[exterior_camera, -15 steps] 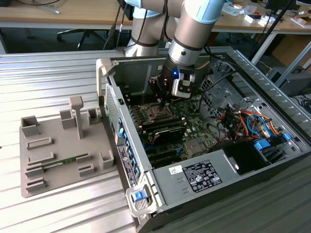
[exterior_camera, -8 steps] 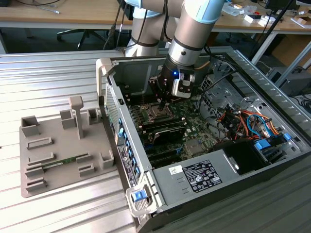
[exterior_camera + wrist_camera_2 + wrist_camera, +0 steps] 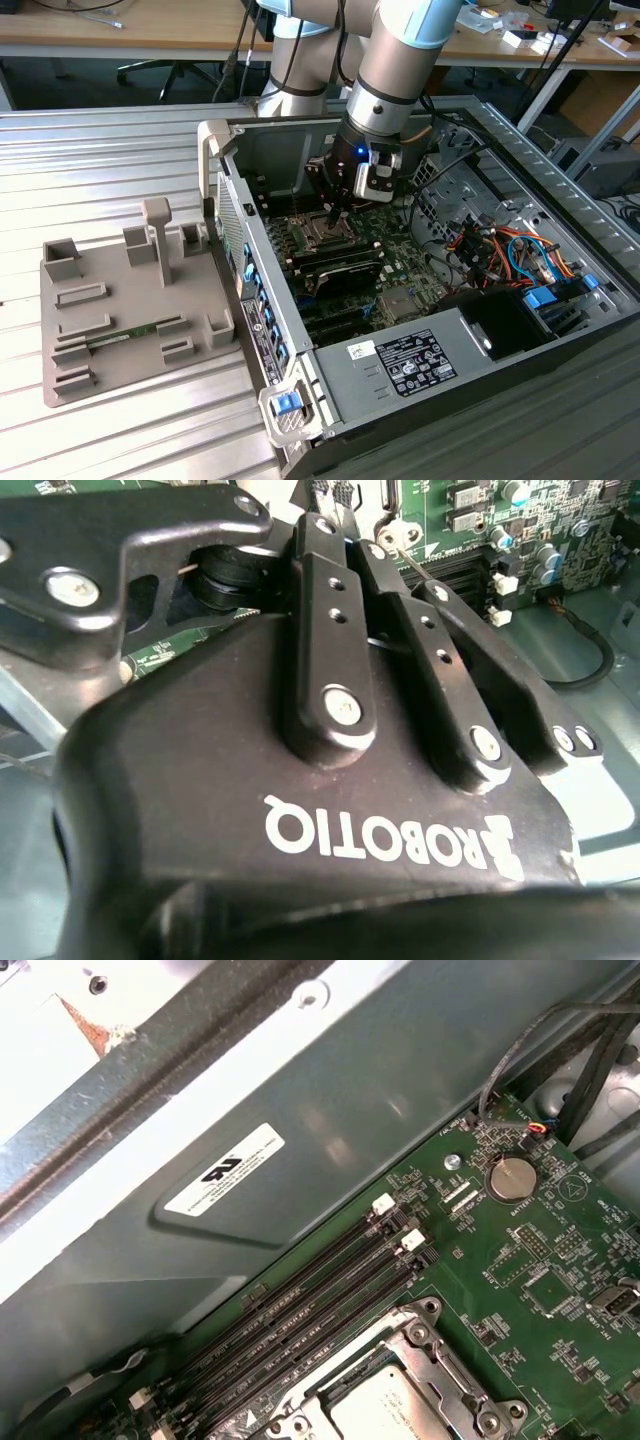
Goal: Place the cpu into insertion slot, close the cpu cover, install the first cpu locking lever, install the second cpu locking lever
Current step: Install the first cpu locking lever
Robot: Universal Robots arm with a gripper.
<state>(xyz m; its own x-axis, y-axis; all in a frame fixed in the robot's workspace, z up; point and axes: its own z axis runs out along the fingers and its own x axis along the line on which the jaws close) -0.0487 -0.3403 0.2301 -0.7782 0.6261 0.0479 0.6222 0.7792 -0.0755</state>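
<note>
1. Hovering low over the insertion slot (image 3: 328, 232) inside the open computer case (image 3: 560, 330); my gripper (image 3: 334, 213) points down at it.
2. Jaws: drawn together in the second wrist view; whether they grip anything, I cannot tell.
3. Cpu (image 3: 385, 1415): seated in socket, beside the memory slots (image 3: 300, 1310); cpu cover (image 3: 440, 1375) frames it, apparently lowered to retain it.

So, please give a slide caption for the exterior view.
Robot arm's claw lowered over the insertion slot inside an open computer case.

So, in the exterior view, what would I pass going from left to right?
Grey fixture block → open computer case's left wall → insertion slot with the gripper above it → orange and blue cables.
</note>
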